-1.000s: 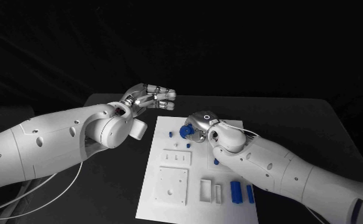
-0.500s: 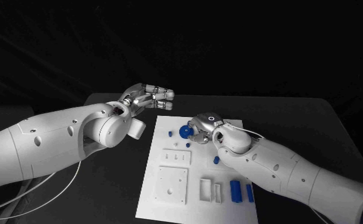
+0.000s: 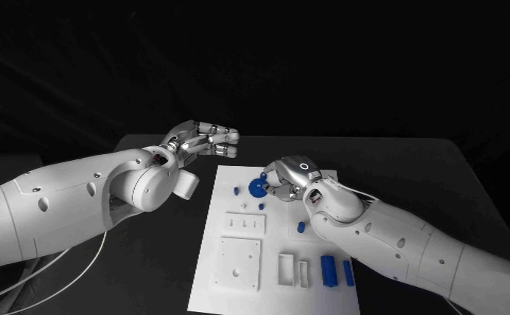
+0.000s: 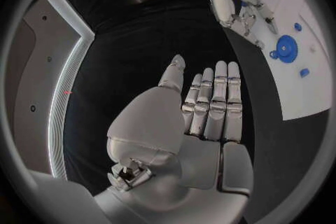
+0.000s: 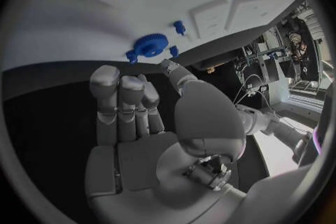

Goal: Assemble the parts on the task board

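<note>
Black counter [image 3: 425,167] lies under everything, with dark cloth behind it, and the white task board [image 3: 276,252] sits in its middle.

Your left hand [image 3: 202,140] is off the board, above the bare counter beside the board's far left corner. In the left wrist view its fingers [image 4: 213,103] stand straight and close together with the thumb apart; it holds nothing.

Your right hand [image 3: 287,180] is over the far end of the board. The right wrist view shows its fingers [image 5: 122,106] loosely curved and parted, the palm bare, so it is also holding nothing. From the head view you cannot tell whether its fingertips touch the board.

Just beside that hand lies the blue gear [image 3: 259,185], flat on the board, with small blue pegs [image 3: 240,189] near it. In the right wrist view the gear [image 5: 150,44] is just beyond the fingertips, apart from them.

Toward the near end of the board you have raised white blocks [image 3: 239,262] and two blue bars [image 3: 338,271] lying side by side near its right edge.
</note>
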Robot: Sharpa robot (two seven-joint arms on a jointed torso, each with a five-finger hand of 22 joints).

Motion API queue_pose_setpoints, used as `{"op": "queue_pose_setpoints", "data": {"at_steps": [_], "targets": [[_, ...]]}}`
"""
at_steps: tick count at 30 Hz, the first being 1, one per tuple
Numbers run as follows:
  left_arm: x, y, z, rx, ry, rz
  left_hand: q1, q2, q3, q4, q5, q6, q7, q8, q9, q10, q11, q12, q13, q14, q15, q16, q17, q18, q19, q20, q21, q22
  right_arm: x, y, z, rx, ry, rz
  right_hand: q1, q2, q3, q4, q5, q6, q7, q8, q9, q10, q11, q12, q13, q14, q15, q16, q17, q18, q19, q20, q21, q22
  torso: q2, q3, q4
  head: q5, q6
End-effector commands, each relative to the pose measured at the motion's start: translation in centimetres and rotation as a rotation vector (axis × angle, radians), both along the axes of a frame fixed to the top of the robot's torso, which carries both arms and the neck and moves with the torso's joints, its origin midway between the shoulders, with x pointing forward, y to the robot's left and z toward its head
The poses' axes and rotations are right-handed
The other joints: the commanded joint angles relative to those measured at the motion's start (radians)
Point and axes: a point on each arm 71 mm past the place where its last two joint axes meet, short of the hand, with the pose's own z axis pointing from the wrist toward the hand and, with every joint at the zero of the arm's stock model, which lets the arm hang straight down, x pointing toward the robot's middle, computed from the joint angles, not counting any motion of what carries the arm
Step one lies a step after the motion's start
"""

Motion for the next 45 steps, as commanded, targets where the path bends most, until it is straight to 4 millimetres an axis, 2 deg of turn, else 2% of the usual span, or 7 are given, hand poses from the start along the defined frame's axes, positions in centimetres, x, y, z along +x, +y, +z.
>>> {"op": "queue_pose_setpoints", "data": {"at_steps": [1,11,19,27,32,38,45], "targets": [[-0.1,0.0,0.2,0.001,-0.008,-0.008,0.0,-0.011,0.006,-0.001,0.004,-0.009,0.0,0.001,0.001,-0.01,0.0,0.002,0.002,-0.005,0.0,0.0,-0.001,-0.01,-0.007,-0.002,0.003,-0.001,-0.6,-1.0,1.5,0.105,-0.087,0.025,0.007,-0.01,0.007,-0.004,-0.006,0.014,0.0,-0.002,0.001,0.001,-0.001,-0.002,0.001,0.001,0.0,-0.002,0.001,0.002,0.061,-0.002,-0.004,0.074,-0.003,0.0032,-0.0086,-0.01,0.006],[-0.1,0.9,0.2,0.002,-0.01,0.006,0.001,-0.014,0.01,-0.001,0.005,-0.008,-0.001,0.002,0.002,-0.008,-0.001,0.002,0.002,-0.004,0.0,0.001,0.0,-0.009,-0.007,-0.002,0.003,-0.001,-1.2,-6.0,3.4,0.183,-0.034,0.084,0.092,0.002,0.015,-0.062,-0.055,0.03,0.003,-0.002,0.001,-0.003,0.004,-0.006,-0.001,-0.001,0.008,-0.008,-0.003,-0.001,0.057,0.005,-0.009,0.077,-0.018,0.0155,-0.0426,-0.018,0.003],[0.1,1.4,0.1,0.003,-0.017,0.019,0.004,-0.011,0.012,-0.003,0.006,0.004,-0.005,0.002,0.002,0.001,-0.004,0.002,0.001,-0.009,0.0,-0.001,-0.002,-0.01,-0.009,-0.003,0.002,-0.001,-0.4,-10.8,2.7,0.208,0.068,0.037,0.102,0.008,-0.012,-0.107,-0.069,0.043,0.0,-0.002,0.002,-0.01,0.003,-0.01,-0.007,0.001,0.008,-0.015,-0.005,-0.001,0.057,0.005,-0.03,0.081,-0.028,0.026,-0.0586,-0.026,-0.001],[0.2,1.9,-0.1,0.003,-0.019,0.027,0.012,-0.011,0.012,-0.01,0.002,0.009,-0.006,0.001,0.001,0.009,-0.006,0.001,0.001,-0.016,0.002,-0.004,-0.002,-0.011,-0.015,-0.001,-0.001,-0.002,0.4,-13.6,1.4,0.207,0.148,0.018,0.135,0.022,-0.116,-0.13,-0.077,0.03,0.006,-0.002,0.002,-0.012,0.005,-0.011,-0.009,0.0,0.01,-0.014,0.003,-0.001,0.058,0.008,-0.031,0.088,-0.033,0.038,-0.0654,-0.032,-0.006],[0.2,2.0,-0.2,0.002,-0.018,0.024,0.012,-0.011,0.011,-0.012,0.001,0.009,-0.006,0.001,0.001,0.008,-0.006,0.001,0.001,-0.018,0.003,-0.005,-0.002,-0.011,-0.017,0.0,-0.002,-0.002,0.9,-14.7,0.6,0.214,0.192,0.002,0.15,0.024,-0.158,-0.133,-0.079,0.021,0.006,-0.002,0.002,-0.016,0.008,-0.014,-0.011,-0.001,0.011,-0.017,0.003,-0.001,0.057,0.008,-0.034,0.089,-0.032,0.0372,-0.0624,-0.033,-0.007],[0.2,2.1,-0.4,0.002,-0.015,0.023,0.011,-0.011,0.009,-0.013,0.001,0.007,-0.005,0.001,0.001,0.006,-0.005,0.001,0.001,-0.019,0.004,-0.004,-0.002,-0.011,-0.018,0.001,-0.004,-0.003,1.3,-15.3,-0.4,0.219,0.231,-0.009,0.16,0.03,-0.177,-0.139,-0.075,-0.039,0.011,-0.004,0.0,-0.021,0.009,-0.019,-0.016,-0.003,0.011,-0.02,0.002,0.002,0.057,0.008,-0.039,0.089,-0.031,0.0438,-0.0592,-0.038,-0.004],[0.2,2.2,-0.6,0.002,-0.013,0.023,0.01,-0.01,0.008,-0.014,-0.001,0.005,-0.005,0.001,0.001,0.005,-0.004,0.001,0.001,-0.018,0.003,-0.003,-0.002,-0.011,-0.018,0.001,-0.004,-0.003,1.5,-15.6,-1.3,0.214,0.276,-0.014,0.171,0.037,-0.216,-0.146,-0.063,-0.082,0.014,-0.006,-0.002,-0.026,0.012,-0.021,-0.018,-0.004,0.012,-0.022,0.004,0.003,0.057,0.009,-0.04,0.09,-0.028,0.0461,-0.0567,-0.042,-0.006]]}}
